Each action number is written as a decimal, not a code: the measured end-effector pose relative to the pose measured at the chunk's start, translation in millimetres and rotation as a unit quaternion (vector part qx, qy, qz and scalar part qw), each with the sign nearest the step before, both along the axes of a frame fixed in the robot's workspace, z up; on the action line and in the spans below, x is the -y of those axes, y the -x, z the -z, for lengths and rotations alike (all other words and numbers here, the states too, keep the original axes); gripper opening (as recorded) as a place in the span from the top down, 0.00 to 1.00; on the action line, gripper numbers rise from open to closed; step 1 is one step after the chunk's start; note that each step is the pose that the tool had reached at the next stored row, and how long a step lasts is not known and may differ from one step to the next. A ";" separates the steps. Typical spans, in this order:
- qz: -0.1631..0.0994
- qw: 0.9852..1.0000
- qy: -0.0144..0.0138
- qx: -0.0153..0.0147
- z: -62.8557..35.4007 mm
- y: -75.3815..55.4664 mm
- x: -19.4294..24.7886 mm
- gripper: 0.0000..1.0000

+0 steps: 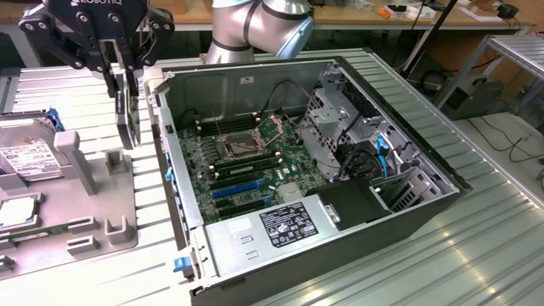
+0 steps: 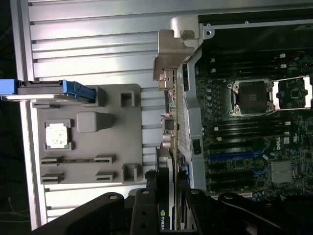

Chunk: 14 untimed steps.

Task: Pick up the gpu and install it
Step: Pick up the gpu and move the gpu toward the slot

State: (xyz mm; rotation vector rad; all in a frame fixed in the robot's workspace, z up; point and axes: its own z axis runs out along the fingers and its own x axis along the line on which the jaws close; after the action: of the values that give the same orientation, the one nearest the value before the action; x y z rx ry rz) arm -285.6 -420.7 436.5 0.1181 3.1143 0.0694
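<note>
Gripper [image 1: 121, 69]: jaws were drawn in narrowly, clamping the upper edge of the gpu [image 1: 127, 111]. The gpu hung vertically straight below the jaws, its silver bracket [image 2: 171, 54] at one end. Grey parts holder [image 1: 93, 210]: below the jaws, to one side. Open computer case [image 1: 255, 80]: on the jaws' other side, motherboard [image 1: 276, 131] exposed. Hard drive [image 1: 25, 156]: farthest off, in the holder's far end.

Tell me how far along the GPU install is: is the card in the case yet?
Pickup looks done: the gripper is shut on the thin dark graphics card with silver bracket, held above the grey moulded holder tray. In hand: the card hangs on edge just outside the wall of the open black computer case. Left: seating it; the blue motherboard slots look empty.
</note>
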 end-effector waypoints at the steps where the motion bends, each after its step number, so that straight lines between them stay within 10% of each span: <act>1: 0.000 1.000 0.000 0.000 0.0 -1.6 0.0 0.73; 14: 0.000 1.000 0.000 0.000 0.0 -19.7 0.0 0.73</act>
State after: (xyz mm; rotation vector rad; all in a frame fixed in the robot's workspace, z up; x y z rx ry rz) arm -265.9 -420.7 436.5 0.1181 3.1144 0.0694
